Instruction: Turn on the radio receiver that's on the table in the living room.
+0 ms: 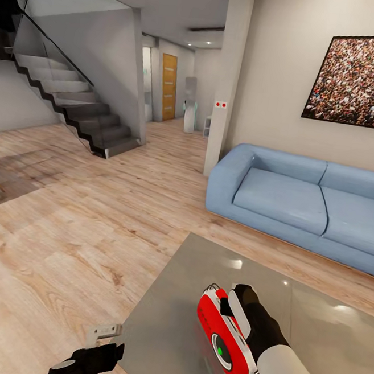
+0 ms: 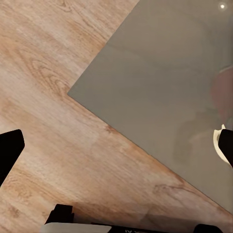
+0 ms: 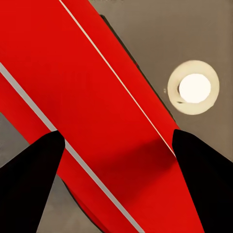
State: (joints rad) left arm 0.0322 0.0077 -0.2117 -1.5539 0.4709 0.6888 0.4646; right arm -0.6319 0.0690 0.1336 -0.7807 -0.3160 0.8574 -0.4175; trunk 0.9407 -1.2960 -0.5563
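Red radio receiver [image 1: 225, 335] sits clamped between the right gripper [image 1: 238, 312] jaws, lifted above the glossy table [image 1: 189, 279]. Beside the table's corner, over wood floor [image 1: 61, 243], the left gripper [image 1: 100, 344] hangs with jaws apart.

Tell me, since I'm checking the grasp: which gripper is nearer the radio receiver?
Right. The right gripper is closed around the radio receiver above the table; the left gripper hangs apart, over the floor by the table's edge.

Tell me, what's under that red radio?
The grey table lies under the radio, which the right gripper holds tilted. Its lower edge is clear of the tabletop.
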